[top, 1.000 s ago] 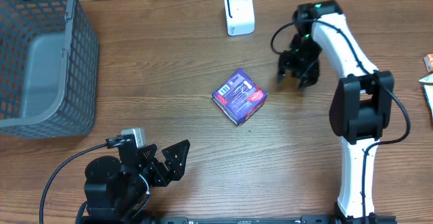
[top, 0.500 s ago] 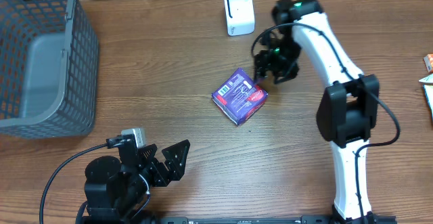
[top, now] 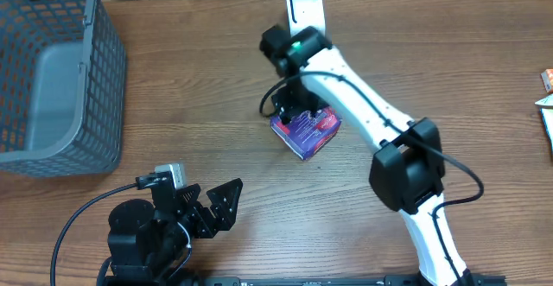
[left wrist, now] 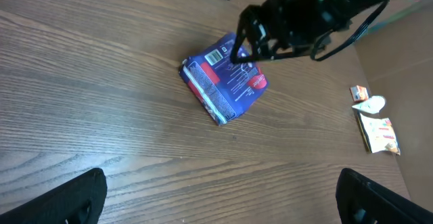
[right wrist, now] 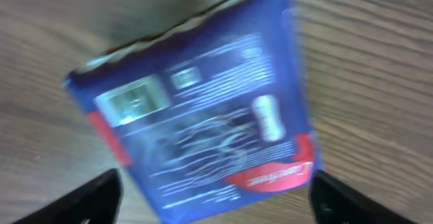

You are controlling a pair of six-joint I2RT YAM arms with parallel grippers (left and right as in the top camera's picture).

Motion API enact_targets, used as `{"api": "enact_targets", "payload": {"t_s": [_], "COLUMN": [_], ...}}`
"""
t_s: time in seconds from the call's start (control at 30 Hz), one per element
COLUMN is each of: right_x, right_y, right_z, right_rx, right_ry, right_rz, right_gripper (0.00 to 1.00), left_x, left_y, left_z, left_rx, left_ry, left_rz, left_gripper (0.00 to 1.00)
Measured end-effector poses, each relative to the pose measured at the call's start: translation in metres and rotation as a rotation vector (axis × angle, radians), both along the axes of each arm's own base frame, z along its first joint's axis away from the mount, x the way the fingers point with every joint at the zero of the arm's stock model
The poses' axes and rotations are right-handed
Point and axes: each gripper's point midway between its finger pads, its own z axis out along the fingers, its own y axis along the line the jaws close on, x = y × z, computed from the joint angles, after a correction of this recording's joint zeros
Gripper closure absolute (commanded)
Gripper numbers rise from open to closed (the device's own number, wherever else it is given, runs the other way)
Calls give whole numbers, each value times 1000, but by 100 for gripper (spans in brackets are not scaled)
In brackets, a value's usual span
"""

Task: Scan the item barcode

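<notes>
The right tool [top: 292,104] hangs spread wide, gripping nothing, just above the purple packet [top: 314,133] lying mid-tabletop [top: 207,87] near the white scanner [top: 303,3]; the left tool [top: 212,206] gapes empty.

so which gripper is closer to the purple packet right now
Right. The right gripper hangs just above the purple packet, open, with a finger on either side. The left gripper sits open near the front edge of the table, well clear of the packet.

Wooden table [top: 190,87]: grey basket [top: 105,70], white scanner [top: 304,3], purple packet [top: 313,137], small wrappers [top: 548,120].
</notes>
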Motion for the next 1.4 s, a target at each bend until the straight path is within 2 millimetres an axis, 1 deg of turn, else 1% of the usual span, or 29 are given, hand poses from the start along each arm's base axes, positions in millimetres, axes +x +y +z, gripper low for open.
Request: {"api": "enact_targets", "payload": {"t_s": [0.03, 0.07, 0.1, 0.23, 0.33, 0.4, 0.43, 0.47, 0.5, 0.57, 0.6, 0.63, 0.67, 0.7, 0.8, 0.87, 0.97, 1.07, 1.13, 1.17, 1.2, 1.23, 1.27, 1.33, 1.37, 1.4], "right_x": [8, 12, 19, 32, 33, 25, 20, 19, 15, 10, 4, -3, -8, -11, -15, -14, -13, -9, 0, 6, 8, 11, 16, 23, 23, 22], "right_y": [-13, -21, -36, -67, -83, -85, -82, -80, -71, -60, -55, -48, -43, -38, -29, -25, -25, -32, -47, -58, -63, -73, -91, -114, -128, -136], "right_z": [0, 0, -1, 3, 1, -8, -15, -18, -28, -42, -47, -53, -56, -59, -59, -57, -55, -47, -35, -25, -21, -14, 4, 32, 49, 61], "right_rx": [6, 35, 74, 267, 376, 433, 466, 480, 527, 584, 602, 627, 645, 662, 689, 708, 722, 697, 630, 580, 549, 489, 381, 253, 175, 123], "right_ry": [4, 25, 53, 153, 218, 277, 310, 315, 340, 361, 382, 406, 422, 430, 445, 446, 455, 451, 411, 372, 357, 329, 258, 140, 72, 25], "right_rz": [-45, -80, -124, -199, -258, -284, -291, -291, -285, -278, -275, -272, -268, -262, -252, -255, -281, -303, -315, -319, -327, -342, -366, -399, -424, -439], "right_gripper": [0, 0, 0, 0, 0, 2, 3, 4, 4, 5, 7, 12, 31, 46, 80, 87, 90, 93, 92, 92, 90, 88, 86, 85, 85, 85], "left_x": [0, 0, 0, 0, 0, 0, 0, 0, 0, 0, 0, 0, 0, 0, 0, 0, 0, 0, 0, 0, 0, 0, 0, 0, 0, 0], "left_y": [0, 0, 0, 0, 0, 0, 0, 0, 0, 0, 0, 0, 0, 0, 0, 0, 0, 0, 0, 0, 0, 0, 0, 0, 0, 0], "left_z": [0, 0, 0, 0, 0, 0, 0, 0, 0, 0, 0, 0, 0, 0, 0, 0, 0, 0, 0, 0, 0, 0, 0, 0, 0, 0], "left_rx": [0, 0, 0, 0, 0, 0, 0, 0, 0, 0, 0, 0, 0, 0, 0, 0, 0, 0, 0, 0, 0, 0, 0, 0, 0, 0], "left_ry": [0, 0, 0, 1, 0, 1, 0, 0, 0, 0, 0, 1, 0, 1, 0, 0, 0, 0, 0, 0, 0, 1, 0, 1, 0, 0], "left_rz": [0, 0, 0, 0, 0, 0, 0, 0, 0, 0, 0, 0, 0, 0, 0, 0, 0, 0, 0, 0, 0, 0, 0, 0, 0, 0], "left_gripper": [0, 0, 0, 0, 0, 0, 0, 0, 0, 0, 0, 0, 0, 0, 0, 0, 0, 0, 0, 0, 1, 0, 0, 0, 0, 0]}}
